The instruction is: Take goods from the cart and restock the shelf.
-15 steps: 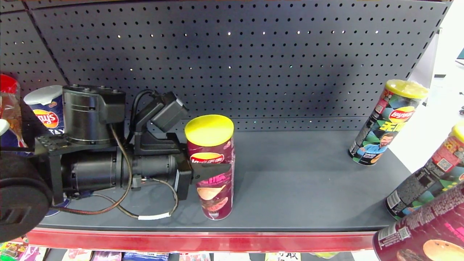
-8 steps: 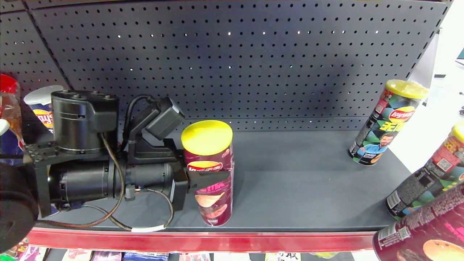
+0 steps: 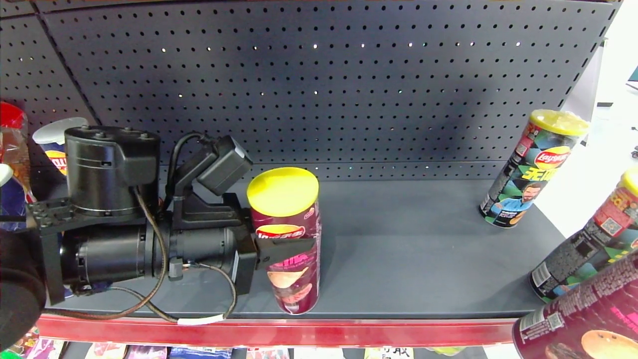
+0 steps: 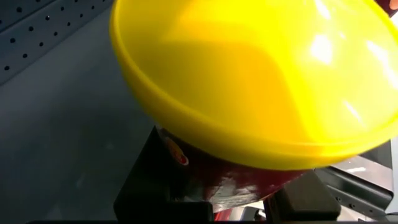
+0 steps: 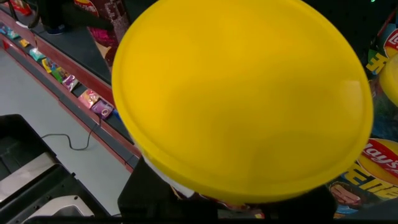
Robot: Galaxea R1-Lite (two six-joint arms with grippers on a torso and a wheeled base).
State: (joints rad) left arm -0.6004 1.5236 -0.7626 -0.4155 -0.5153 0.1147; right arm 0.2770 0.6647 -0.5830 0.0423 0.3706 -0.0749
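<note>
At the far left of the head view we record a blue crisp can (image 3: 56,145) with a white lid at the back of the shelf (image 3: 408,259), partly hidden behind the left arm. Left of centre, the left gripper (image 3: 299,243) is clamped on a maroon crisp can (image 3: 291,279), its near finger lying across the label. This can is upright at the shelf's front edge, with its yellow lid (image 3: 282,191) on. At upper right a green-patterned can (image 3: 533,169) stands near the pegboard panel (image 3: 319,89). A similar can (image 3: 588,249) leans at the right edge of the frame. At lower right a second maroon can (image 3: 588,319) is tilted off the shelf. The wrist view shows the right gripper (image 5: 227,208) grasping it below its lid.
</note>
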